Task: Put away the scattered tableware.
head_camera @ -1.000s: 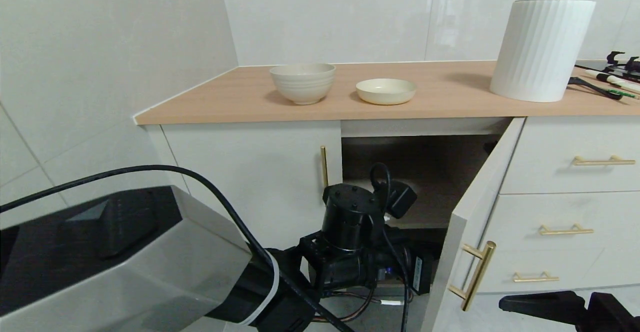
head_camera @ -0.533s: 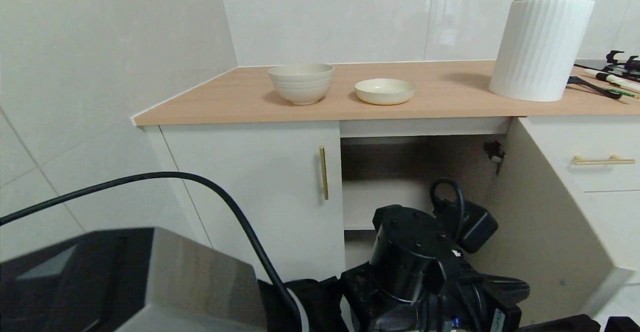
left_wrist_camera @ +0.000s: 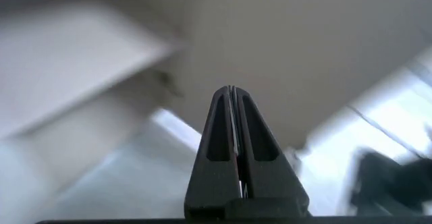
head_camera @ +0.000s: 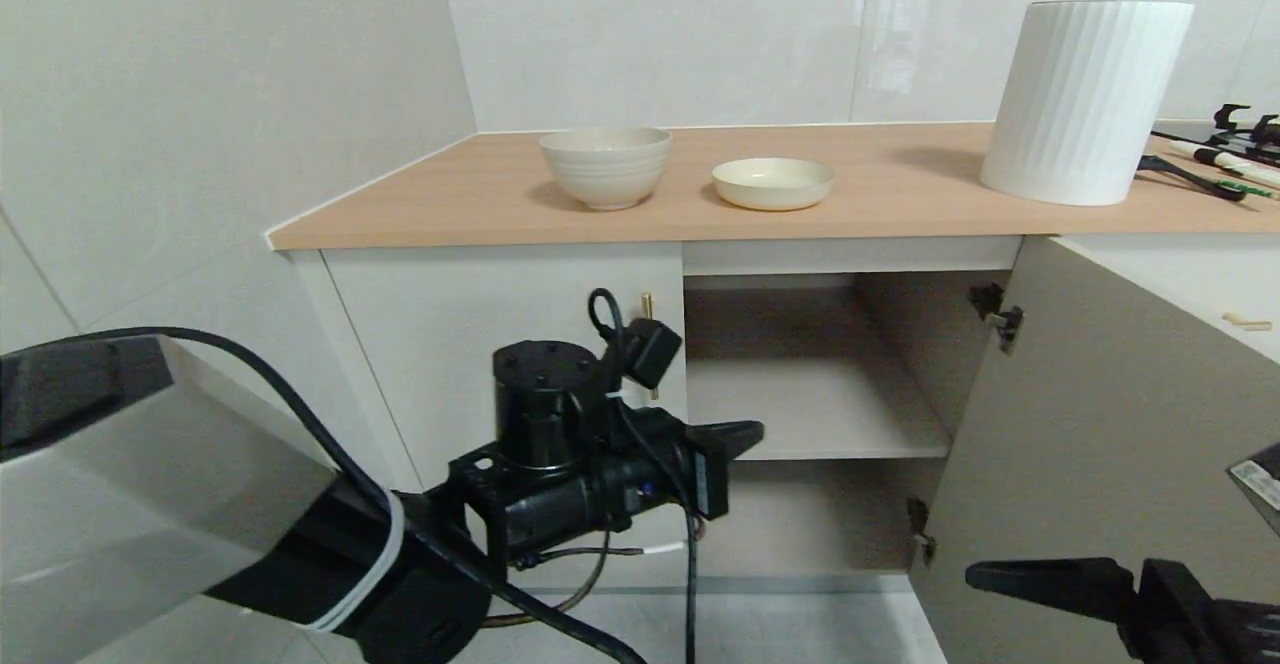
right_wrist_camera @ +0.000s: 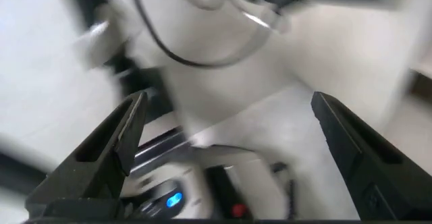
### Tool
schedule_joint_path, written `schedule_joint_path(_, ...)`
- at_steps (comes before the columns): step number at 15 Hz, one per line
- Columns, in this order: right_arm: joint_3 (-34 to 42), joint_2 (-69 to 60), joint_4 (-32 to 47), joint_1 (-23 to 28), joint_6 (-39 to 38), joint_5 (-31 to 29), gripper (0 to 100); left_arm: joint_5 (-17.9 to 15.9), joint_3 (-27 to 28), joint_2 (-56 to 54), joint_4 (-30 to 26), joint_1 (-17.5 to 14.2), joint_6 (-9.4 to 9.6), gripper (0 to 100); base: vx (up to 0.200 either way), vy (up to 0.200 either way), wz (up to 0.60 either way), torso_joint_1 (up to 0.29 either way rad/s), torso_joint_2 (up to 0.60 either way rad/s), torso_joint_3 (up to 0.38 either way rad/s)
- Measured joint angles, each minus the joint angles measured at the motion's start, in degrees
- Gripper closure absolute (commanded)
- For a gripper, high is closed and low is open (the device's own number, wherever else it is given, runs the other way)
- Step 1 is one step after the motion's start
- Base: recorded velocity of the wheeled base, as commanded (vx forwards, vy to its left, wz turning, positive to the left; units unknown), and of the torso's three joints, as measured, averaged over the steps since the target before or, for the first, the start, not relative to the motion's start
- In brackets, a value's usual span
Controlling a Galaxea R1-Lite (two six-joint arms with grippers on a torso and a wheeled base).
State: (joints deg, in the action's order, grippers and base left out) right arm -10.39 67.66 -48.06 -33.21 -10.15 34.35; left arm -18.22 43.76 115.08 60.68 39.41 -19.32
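Since 1.0 s ago: the white cupboard door [head_camera: 1100, 424] has swung from half open to fully open. The left gripper [head_camera: 745, 432] has drawn back leftward, in front of the open cupboard's left edge, fingers pressed together and holding nothing. The ribbed beige ceramic bowl [head_camera: 604, 166] and the shallow cream dish [head_camera: 772, 182] sit apart on the wooden countertop [head_camera: 420, 209], above the cupboard's inner shelf [head_camera: 810, 414]. The right gripper [right_wrist_camera: 229, 143] is low at right, fingers spread, empty.

Judgement: the door-opening step is done. The next move needs an arm raised to the bowl, with fingers spread over its rim.
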Motion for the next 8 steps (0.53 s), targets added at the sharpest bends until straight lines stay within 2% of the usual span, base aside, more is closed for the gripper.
schedule_joint_path(2,-4.90,4.72,0.00,1.76,-0.05,-3.90,0,-0.06,-3.86,-3.54,1.56,-5.42,0.59,100,0.000,0.000,0.00,0.000,0.00,0.000)
schedule_joint_path(4,-11.96,11.14,0.16,4.27,0.04,-6.28,0,-0.20,-6.21,-7.58,1.78,-10.20,2.55,100,0.000,0.000,0.00,0.000,0.00,0.000)
schedule_joint_path(6,-20.11,16.43,3.99,5.99,0.12,-6.88,0,-0.17,-6.94,-12.06,-1.89,-14.08,7.29,100,0.000,0.000,0.00,0.000,0.00,0.000)
schedule_joint_path(8,-30.49,19.85,15.92,6.28,0.99,-8.90,0,0.22,-7.63,-17.92,-10.44,-18.01,10.98,100,0.000,0.000,0.00,0.000,0.00,0.000)
